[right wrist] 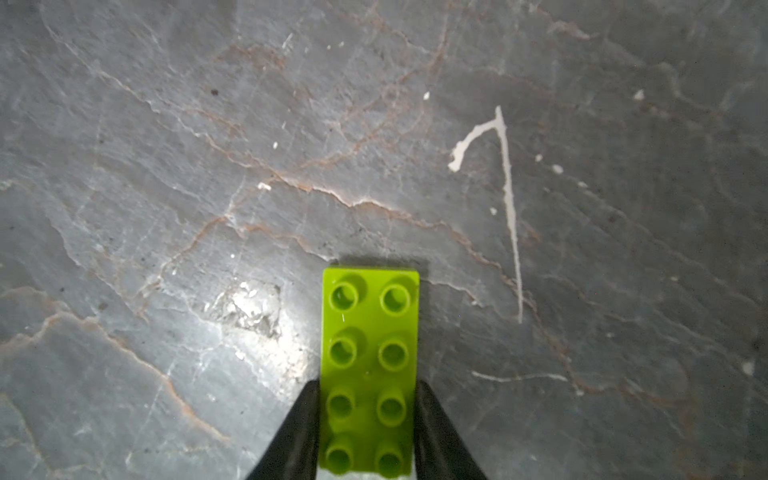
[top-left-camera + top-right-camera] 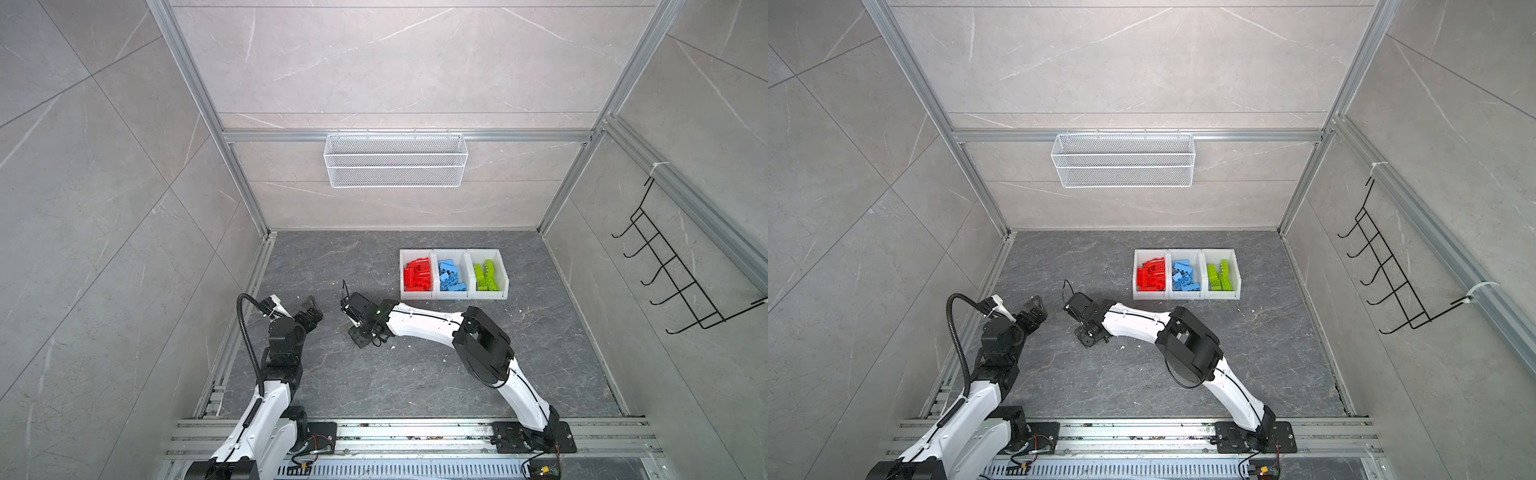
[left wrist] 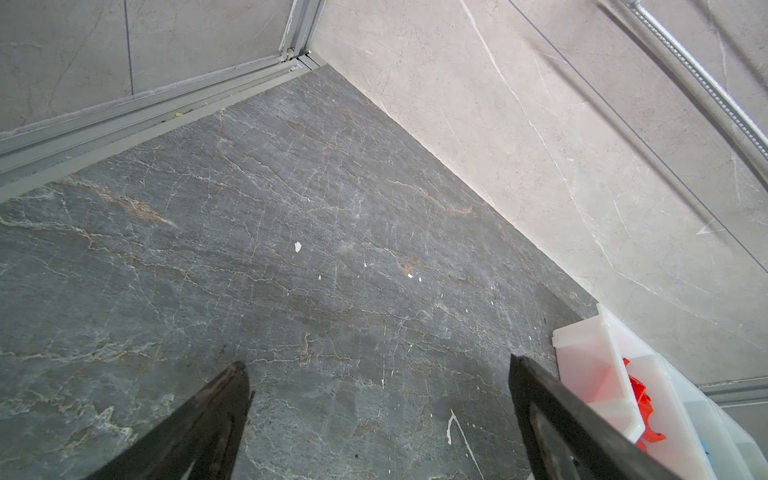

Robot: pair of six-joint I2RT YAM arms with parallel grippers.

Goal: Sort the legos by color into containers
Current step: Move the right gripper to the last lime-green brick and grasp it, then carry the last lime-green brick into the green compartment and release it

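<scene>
right gripper [image 1: 368, 390] clamped on lime green eight-stud plastic brick [image 1: 369, 324]; left gripper [image 3: 376, 360] jaws wide apart above grey stone surface [image 3: 291, 208].

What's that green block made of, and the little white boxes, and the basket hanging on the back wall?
The green brick: likely hard moulded plastic, glossy; its studs catch small highlights. The white bins: seemingly smooth plastic, slightly translucent; a reddish tint shows through one wall in the left wrist view. The basket: white wire mesh, probably painted or coated metal; the pictures leave that open.
</scene>
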